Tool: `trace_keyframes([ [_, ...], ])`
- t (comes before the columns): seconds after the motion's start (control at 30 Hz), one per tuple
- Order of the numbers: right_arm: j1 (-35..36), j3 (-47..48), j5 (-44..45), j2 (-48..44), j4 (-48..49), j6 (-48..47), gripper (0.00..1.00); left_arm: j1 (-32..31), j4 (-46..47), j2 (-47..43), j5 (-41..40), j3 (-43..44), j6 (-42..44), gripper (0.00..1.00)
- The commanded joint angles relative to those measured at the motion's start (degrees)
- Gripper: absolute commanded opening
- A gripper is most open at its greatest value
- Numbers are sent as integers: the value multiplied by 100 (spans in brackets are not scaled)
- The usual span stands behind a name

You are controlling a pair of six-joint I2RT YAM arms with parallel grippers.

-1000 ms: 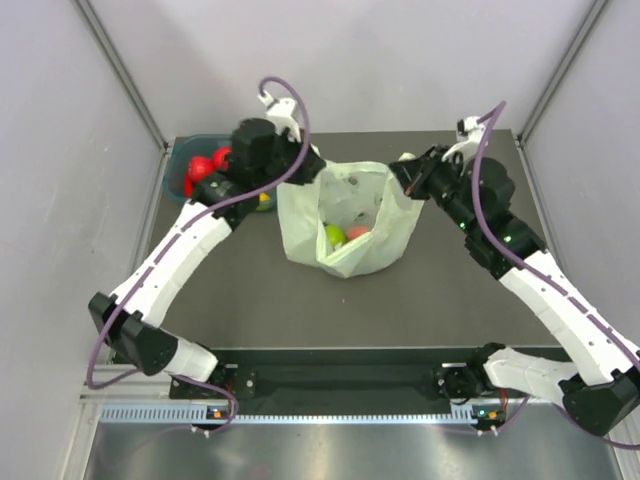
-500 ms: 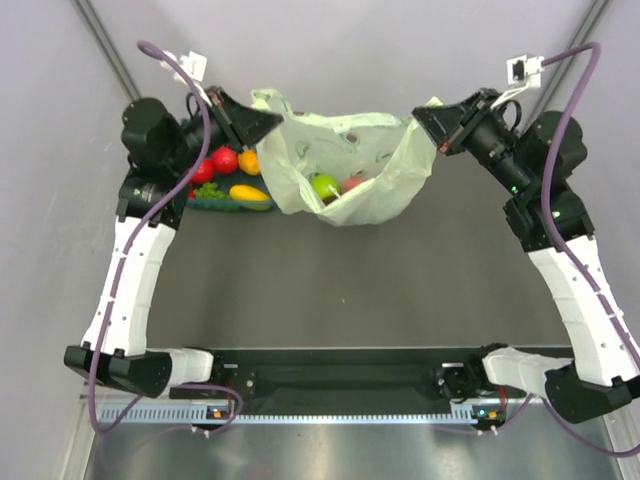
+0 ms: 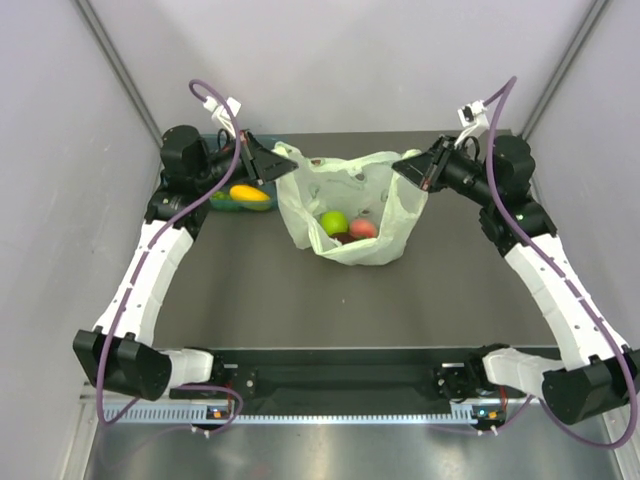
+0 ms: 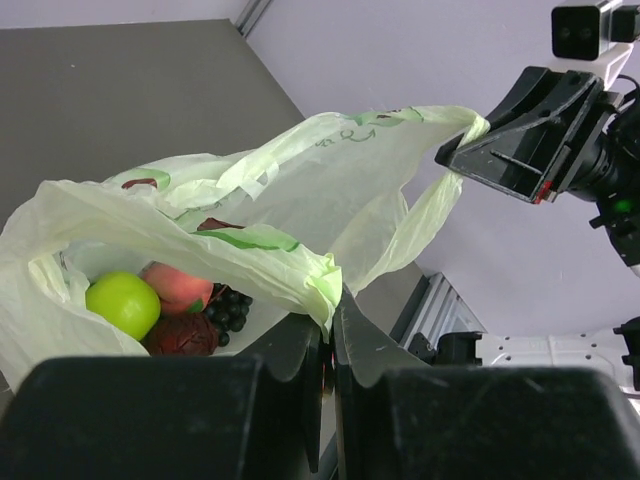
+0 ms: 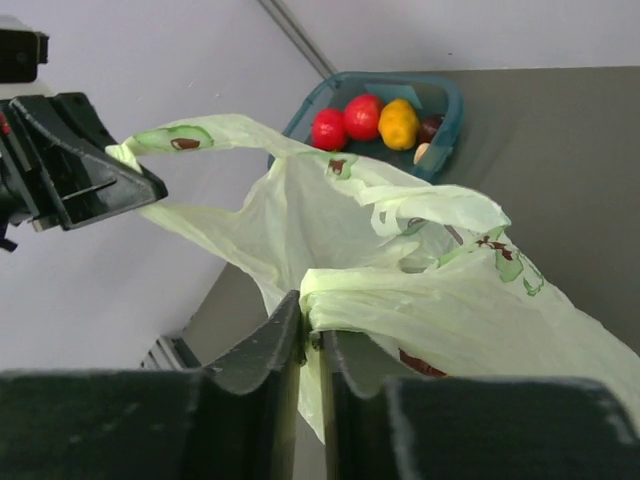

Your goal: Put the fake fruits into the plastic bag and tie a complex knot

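Left wrist: bag (image 4: 300, 180) in left tool (image 4: 330, 322)

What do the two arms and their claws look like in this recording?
Both the left arm and right arm have white links with black joints. Each carries a purple cable. The left claw and right claw are black, wedge-shaped.

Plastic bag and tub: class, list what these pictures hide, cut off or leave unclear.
- Top view: the left gripper and arm cover most of the teal tub; only a yellow mango is clear.
- Right wrist view: the wall of the plastic bag hides what is inside and the tub's near side.
- Left wrist view: folds hide whatever lies under the green apple and dark grapes.
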Motion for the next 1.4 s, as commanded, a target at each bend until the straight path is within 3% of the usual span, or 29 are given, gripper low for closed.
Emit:
trace_keyframes([
  [0.0,-91,-7,-474,-241,384,-247,16,35,50,-230,190,204,276,10],
  [0.07,-100,-60,-615,-293,490,-317,24,35,-3,-248,243,204,329,10],
  [0.1,-100,-112,-650,-354,508,-361,34,35,-20,-248,252,204,329,10],
  [0.23,-100,-297,-800,-522,534,-659,48,35,-100,-222,199,231,364,10],
  [0.27,-91,-393,-826,-548,552,-695,57,35,-143,-230,173,248,373,10],
  [0.33,-91,-534,-966,-680,683,-757,61,35,-196,-186,155,301,391,10],
  [0.47,-100,-920,-1178,-1013,956,-897,86,35,-354,-134,59,415,452,10],
  [0.53,-100,-1000,-924,-1233,921,-1090,91,35,-451,-116,6,450,487,10],
  [0.9,-205,-1326,-441,-1752,710,-1495,88,35,-513,-37,5,494,452,9],
  [0.93,-240,-1317,-405,-1770,632,-1547,84,35,-513,-28,-3,494,452,9],
  [1.0,-284,-1326,-283,-1796,561,-1592,67,35,-513,-37,23,486,461,9],
  [1.17,-451,-1519,-273,-1797,779,-1671,42,35,-583,-72,85,503,487,9],
  [1.37,-495,-1396,-290,-1332,956,-1978,24,35,-802,-116,199,529,627,9],
])
